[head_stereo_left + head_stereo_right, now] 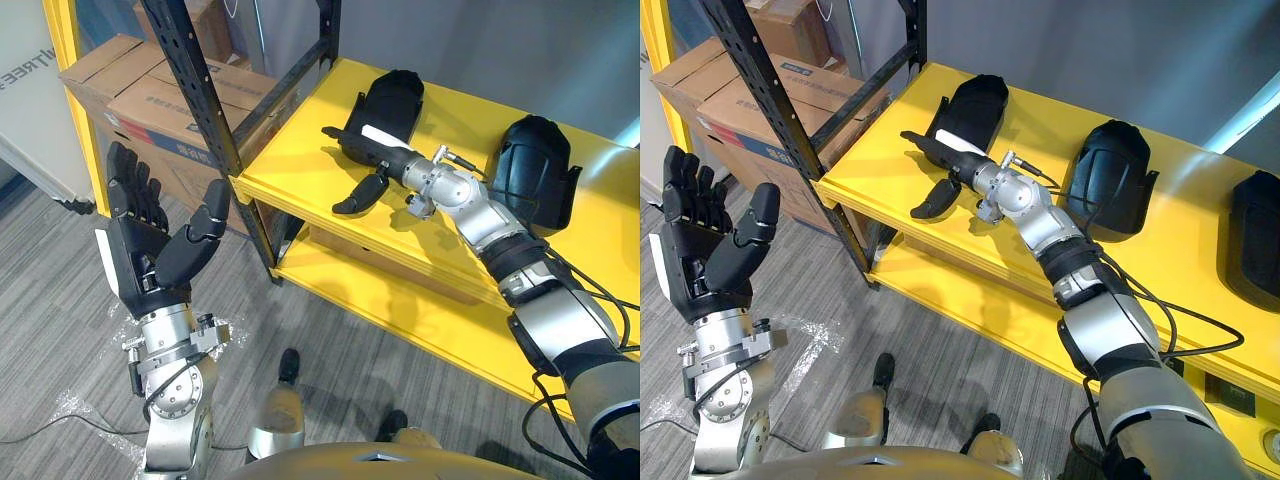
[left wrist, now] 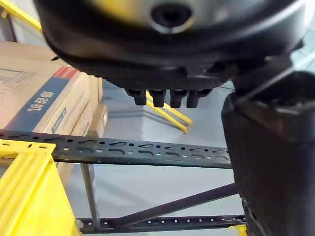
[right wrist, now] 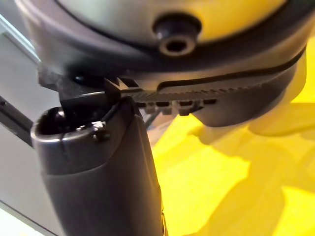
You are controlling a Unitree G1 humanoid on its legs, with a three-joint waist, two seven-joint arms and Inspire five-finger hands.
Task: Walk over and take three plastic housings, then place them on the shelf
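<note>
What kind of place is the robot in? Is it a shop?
Probably a storeroom or workshop, not a shop: a yellow shelf on black metal posts holds black plastic housings, and cardboard boxes are stacked beside it.

Printed label on cardboard box (image 2: 34,93)

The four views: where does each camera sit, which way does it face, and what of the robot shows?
Left eye view: on the head, looking down at the yellow shelf; open left hand raised, right hand at the left housing.
Right eye view: beside it, same scene; the right housing also shows.
Left wrist view: along the left hand's fingers toward a black rail and cardboard boxes.
Right wrist view: along the right hand's thumb onto the shelf.
Shared: both eye views show both hands.
</note>
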